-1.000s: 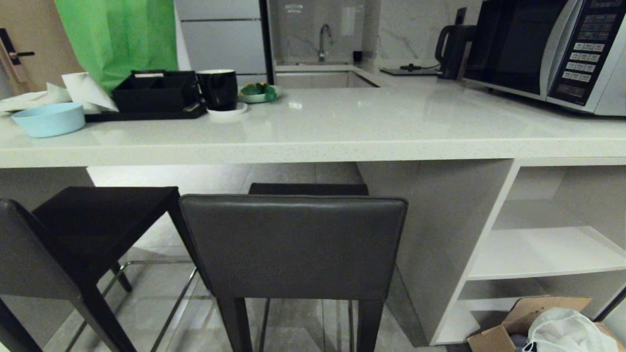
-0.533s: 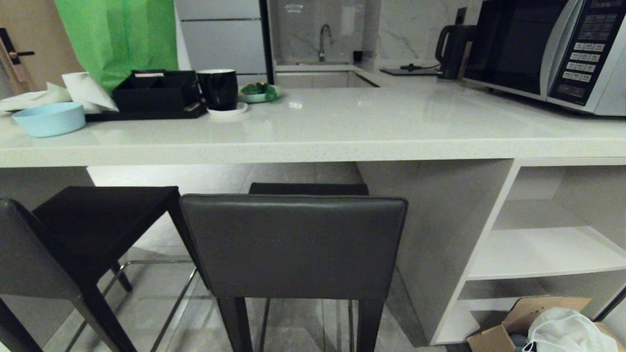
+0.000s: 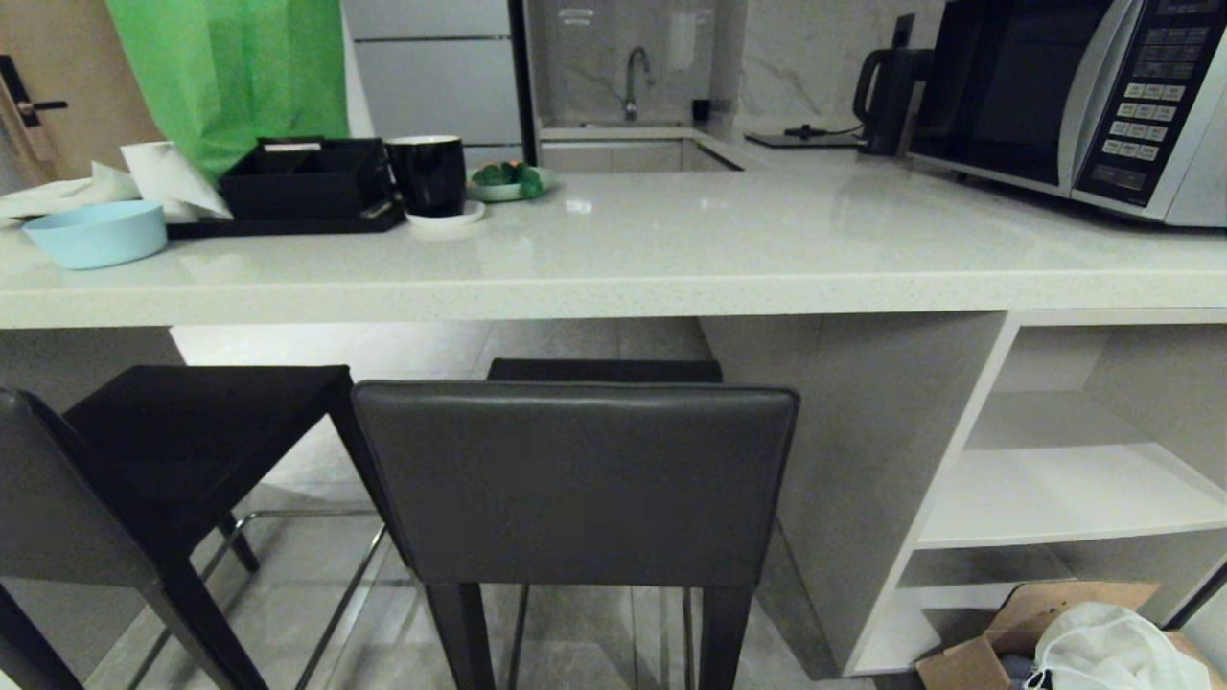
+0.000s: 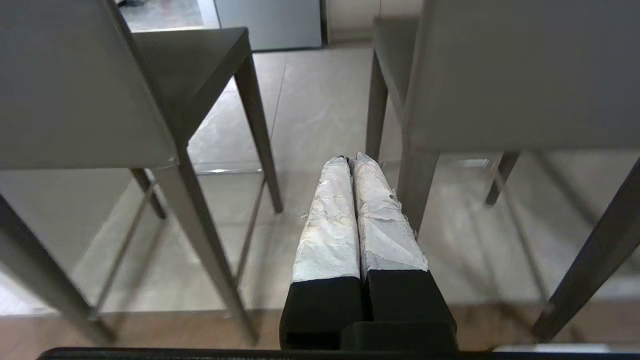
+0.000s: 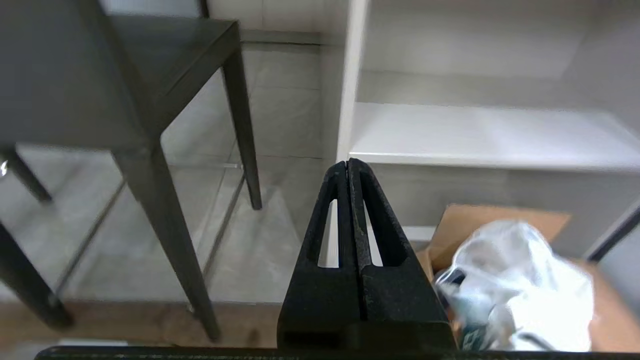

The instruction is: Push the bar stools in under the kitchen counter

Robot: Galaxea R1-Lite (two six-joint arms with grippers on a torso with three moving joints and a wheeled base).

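Two dark grey bar stools stand before the pale kitchen counter [image 3: 613, 287]. The middle stool [image 3: 575, 479] faces the counter squarely, its backrest toward me and its seat partly under the slab. The left stool [image 3: 144, 460] is turned at an angle, its seat partly under the counter edge. Neither arm shows in the head view. My left gripper [image 4: 351, 160], with white-wrapped fingers, is shut and empty, low between the left stool [image 4: 75, 100] and the middle stool [image 4: 500, 75]. My right gripper [image 5: 347, 162] is shut and empty, low beside the middle stool [image 5: 100, 75], touching nothing.
On the counter stand a blue bowl [image 3: 96, 233], a black tray with organiser [image 3: 297, 182], a black mug [image 3: 427, 172] and a microwave [image 3: 1074, 96]. White shelves [image 3: 1064, 489] are under the counter at the right. A cardboard box with a white bag [image 3: 1093, 647] sits on the floor there.
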